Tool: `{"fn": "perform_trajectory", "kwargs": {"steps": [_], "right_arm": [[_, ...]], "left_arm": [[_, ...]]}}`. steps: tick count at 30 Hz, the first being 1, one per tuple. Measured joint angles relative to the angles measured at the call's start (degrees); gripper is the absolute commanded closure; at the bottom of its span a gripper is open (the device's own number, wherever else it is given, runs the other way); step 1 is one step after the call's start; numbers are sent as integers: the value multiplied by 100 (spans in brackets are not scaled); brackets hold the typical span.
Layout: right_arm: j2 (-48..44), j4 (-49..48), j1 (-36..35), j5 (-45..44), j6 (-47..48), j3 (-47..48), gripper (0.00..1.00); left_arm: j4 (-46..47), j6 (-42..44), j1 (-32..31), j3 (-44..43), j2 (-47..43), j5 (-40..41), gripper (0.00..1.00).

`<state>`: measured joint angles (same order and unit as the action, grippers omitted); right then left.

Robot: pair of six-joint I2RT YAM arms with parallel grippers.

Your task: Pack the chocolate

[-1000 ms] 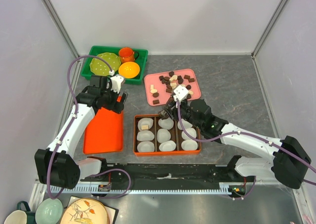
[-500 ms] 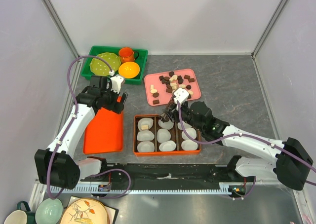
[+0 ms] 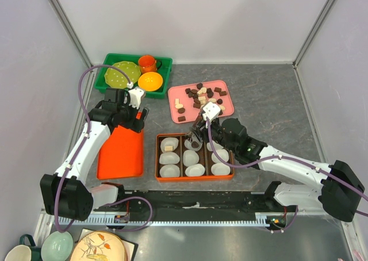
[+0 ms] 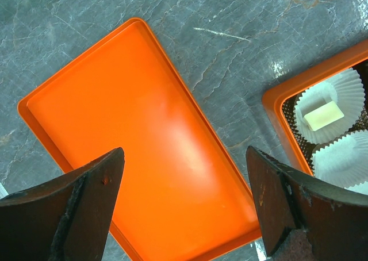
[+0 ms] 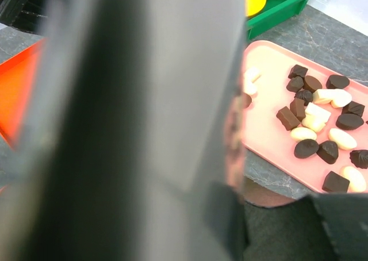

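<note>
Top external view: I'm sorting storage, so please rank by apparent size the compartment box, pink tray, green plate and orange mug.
1. Compartment box, only slightly ahead, and it sits nearer the camera.
2. Pink tray.
3. Green plate.
4. Orange mug.

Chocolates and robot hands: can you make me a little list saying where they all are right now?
chocolates: mostly on the pink tray, dark and cream mixed
box: orange, holds nine white paper cups
packed so far: one cream piece, in a corner cup, and one dark piece, in the far middle cup
left gripper: open, above the flat orange tray
right gripper: over the far middle of the box; part open
</note>
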<state>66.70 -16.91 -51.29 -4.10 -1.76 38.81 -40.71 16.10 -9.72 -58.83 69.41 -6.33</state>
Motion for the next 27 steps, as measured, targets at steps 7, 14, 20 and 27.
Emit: {"fn": "perform_trajectory", "kwargs": {"steps": [7, 14, 20, 27], "right_arm": [[68, -87, 0, -415, 111, 214, 60], [1001, -647, 133, -874, 398, 1305, 59], [1923, -1045, 796, -796, 365, 1871, 56], [2990, -1093, 1095, -442, 227, 2398, 51]], "left_arm": [[0, 0, 0, 0, -4, -2, 7], [0, 0, 0, 46, -63, -7, 7], [-11, 0, 2, 111, -116, -7, 7], [-4, 0, 13, 111, -114, -11, 7]]}}
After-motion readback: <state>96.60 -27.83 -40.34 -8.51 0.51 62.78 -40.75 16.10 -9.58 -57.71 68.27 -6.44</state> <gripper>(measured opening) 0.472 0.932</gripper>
